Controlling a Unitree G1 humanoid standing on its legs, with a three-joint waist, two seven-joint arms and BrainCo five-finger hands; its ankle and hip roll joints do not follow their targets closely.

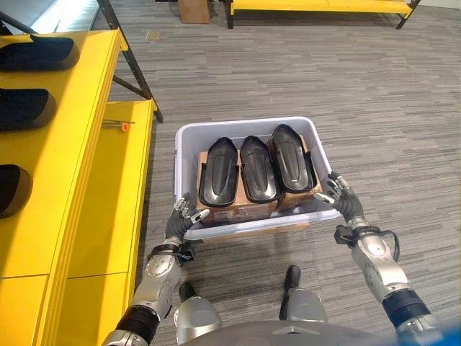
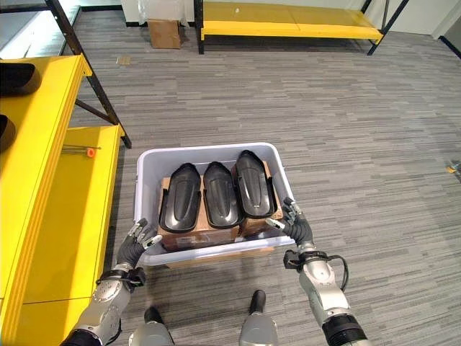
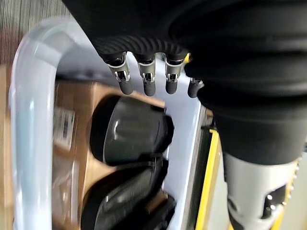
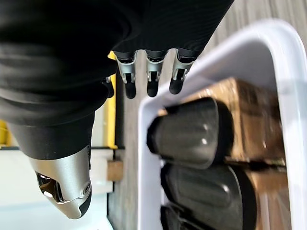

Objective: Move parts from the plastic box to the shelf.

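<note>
1. A pale plastic box (image 1: 186, 148) is seen on the grey carpeted floor (image 1: 360, 86), just beside the yellow shelf (image 1: 86, 180) on the robot's left.
2. Three black moulded parts (image 1: 251, 169) are laid side by side in the box, on top of brown cardboard (image 1: 238, 209).
3. The left hand (image 1: 184, 215) is placed at the near left corner of the box, with its fingers relaxed and spread against the rim; nothing is gripped.
4. The right hand (image 1: 338, 193) is placed at the near right corner, its fingers likewise loosely extended at the rim and closed on nothing.
5. Whether the fingertips actually touch the rim cannot be told for certain from the wrist views.
6. Further dark parts (image 1: 29, 108) are seen lying on the upper level of the shelf.
7. A small orange-tipped tool (image 1: 119, 126) is seen on the lower level of the shelf.
</note>
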